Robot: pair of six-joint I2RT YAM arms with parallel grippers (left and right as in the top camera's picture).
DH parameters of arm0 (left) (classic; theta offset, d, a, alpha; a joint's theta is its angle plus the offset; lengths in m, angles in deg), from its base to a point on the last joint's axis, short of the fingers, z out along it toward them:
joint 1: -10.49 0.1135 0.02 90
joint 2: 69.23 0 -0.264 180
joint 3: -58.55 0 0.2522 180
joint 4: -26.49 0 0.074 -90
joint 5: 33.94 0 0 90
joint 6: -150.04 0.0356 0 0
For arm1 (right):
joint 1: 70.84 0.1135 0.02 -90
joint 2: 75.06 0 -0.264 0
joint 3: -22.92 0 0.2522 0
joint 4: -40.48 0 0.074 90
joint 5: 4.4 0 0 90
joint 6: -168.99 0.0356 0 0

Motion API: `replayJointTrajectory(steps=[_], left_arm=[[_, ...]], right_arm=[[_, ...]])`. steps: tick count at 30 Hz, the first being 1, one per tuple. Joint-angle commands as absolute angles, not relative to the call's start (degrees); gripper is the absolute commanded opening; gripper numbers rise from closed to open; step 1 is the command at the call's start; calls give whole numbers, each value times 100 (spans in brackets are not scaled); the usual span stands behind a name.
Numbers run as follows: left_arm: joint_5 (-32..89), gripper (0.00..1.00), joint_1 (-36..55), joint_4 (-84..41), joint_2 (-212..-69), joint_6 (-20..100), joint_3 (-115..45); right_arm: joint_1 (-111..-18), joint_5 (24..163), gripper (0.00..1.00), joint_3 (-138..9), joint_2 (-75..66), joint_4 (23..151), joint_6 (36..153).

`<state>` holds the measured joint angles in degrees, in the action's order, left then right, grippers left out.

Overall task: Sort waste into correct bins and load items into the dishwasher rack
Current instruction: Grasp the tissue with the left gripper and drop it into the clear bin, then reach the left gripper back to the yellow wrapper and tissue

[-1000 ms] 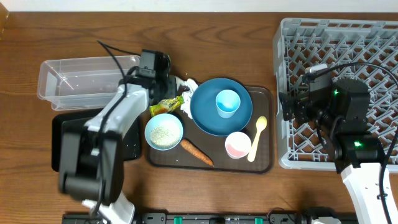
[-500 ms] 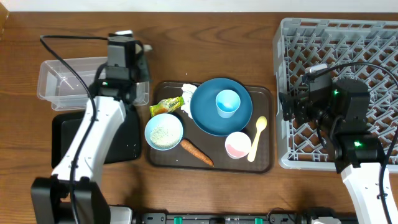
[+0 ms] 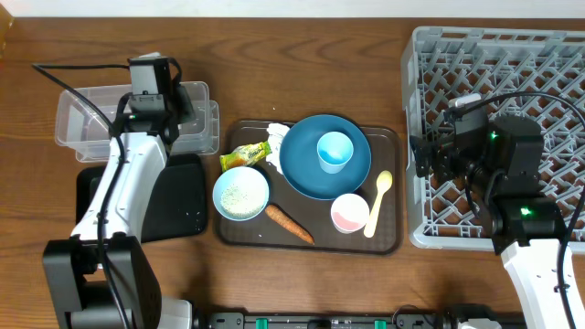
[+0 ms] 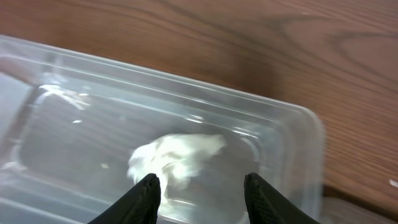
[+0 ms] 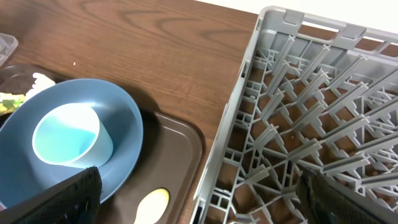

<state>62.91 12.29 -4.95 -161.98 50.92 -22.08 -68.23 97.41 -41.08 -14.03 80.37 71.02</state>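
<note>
My left gripper [image 3: 164, 108] hangs over the right end of the clear tub [image 3: 82, 114], one of the bins. In the left wrist view the left gripper [image 4: 200, 180] is open, and a crumpled white tissue [image 4: 177, 158] lies blurred inside the tub [image 4: 74, 124] just beyond its fingertips. The yellow-green wrapper [image 3: 245, 156], carrot [image 3: 289, 223], bowl of rice [image 3: 241, 194], blue plate [image 3: 306, 178] bearing the light blue cup [image 3: 335, 151], pink-lined white cup [image 3: 350, 213] and spoon [image 3: 378, 203] lie on the brown tray. My right gripper [image 3: 430, 155] [image 5: 202, 193] is open at the dishwasher rack's [image 3: 539, 55] left wall, holding nothing.
The black tray [image 3: 174, 196], the other bin, lies under my left arm, in front of the tub and left of the brown serving tray [image 3: 388, 242]. A small white scrap [image 3: 275, 137] sits at the plate's left rim. Bare wood [image 3: 302, 64] stretches behind the brown tray.
My left arm swung left from the brown tray's top left corner to above the clear tub, and its jaws opened. The tissue now lies in the tub. The right arm has not moved.
</note>
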Motion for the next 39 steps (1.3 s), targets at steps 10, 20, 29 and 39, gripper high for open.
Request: replayJointTrajectory(steps=[10, 20, 29, 39], left_arm=[[5647, 46, -41, -1266, -16307, 5376, -2267], [5642, 47, -788, -1666, -16908, 5594, -2252], [5644, 47, -1046, -1684, -17381, 5594, -2249], [5662, 38, -1049, -1612, -17759, 5594, -2249]], right_arm=[[-6782, 9763, 99, -4259, -1385, 8048, 7120], [-6782, 9763, 99, -4259, -1385, 8048, 7120], [-6782, 9763, 99, -4259, -1385, 8048, 7120], [-6782, 9763, 99, -4259, -1385, 8048, 7120]])
